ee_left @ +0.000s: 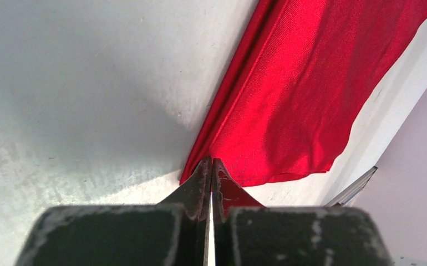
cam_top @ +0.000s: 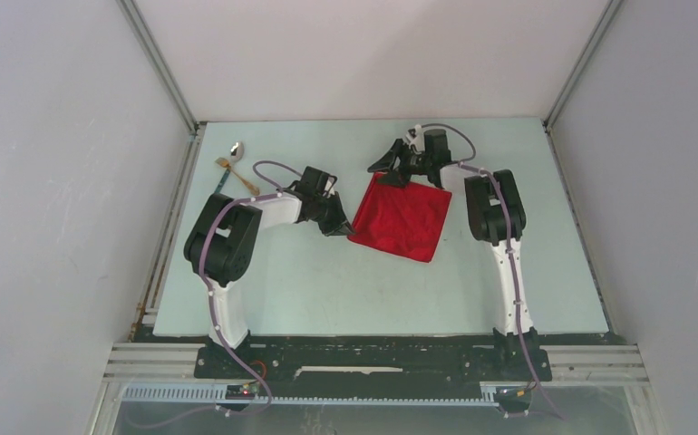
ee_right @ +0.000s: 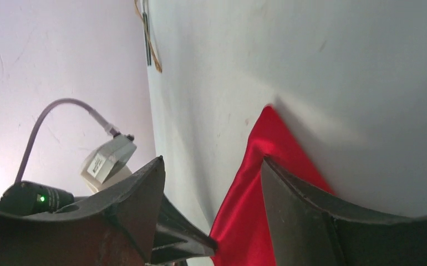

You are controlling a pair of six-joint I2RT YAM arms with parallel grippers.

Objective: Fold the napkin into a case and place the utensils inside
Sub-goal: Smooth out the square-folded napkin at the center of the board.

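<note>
The red napkin (cam_top: pixel 402 218) lies on the table as a skewed square, one corner pointing left. My left gripper (cam_top: pixel 337 224) is at that left corner. In the left wrist view its jaws are pressed together at the napkin's (ee_left: pixel 305 94) edge, where a folded layer runs along the side. My right gripper (cam_top: pixel 392 170) is open at the napkin's far corner. In the right wrist view one finger (ee_right: pixel 289 199) rests over the red cloth (ee_right: pixel 255 183) and the other stands off it. The teal-handled silver spoon (cam_top: pixel 235 148) and gold fork (cam_top: pixel 237 175) lie at the far left.
The pale table (cam_top: pixel 327 281) is enclosed by white walls with metal rails along its left (cam_top: pixel 171 227) and right edges. The utensils lie close to the left rail. The left arm's elbow (cam_top: pixel 223 240) stands between the utensils and the near edge.
</note>
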